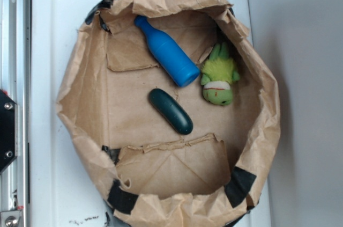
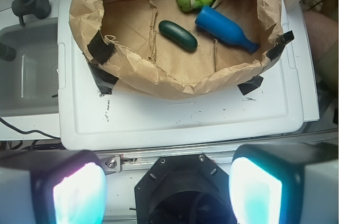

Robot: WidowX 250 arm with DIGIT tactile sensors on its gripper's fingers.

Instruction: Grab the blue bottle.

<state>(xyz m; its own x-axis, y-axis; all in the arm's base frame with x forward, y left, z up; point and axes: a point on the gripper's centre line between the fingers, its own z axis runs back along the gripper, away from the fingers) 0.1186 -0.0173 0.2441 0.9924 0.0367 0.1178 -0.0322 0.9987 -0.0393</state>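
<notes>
The blue bottle (image 1: 168, 52) lies on its side inside a brown paper-lined bin (image 1: 80, 77), cap toward the upper left and flat base toward the middle. In the wrist view the blue bottle (image 2: 225, 29) shows at the top right, far from my gripper (image 2: 167, 195). My gripper stands open with nothing between its two glowing pads (image 2: 79, 195), held above the robot's black base, outside the bin. The gripper does not show in the exterior view.
A dark teal-green capsule (image 1: 171, 111) lies just below the bottle's base. A green plush toy (image 1: 219, 79) sits right beside the base. The bin rests on a white lid (image 1: 48, 34). A grey sink and pipe (image 2: 26, 60) lie left in the wrist view.
</notes>
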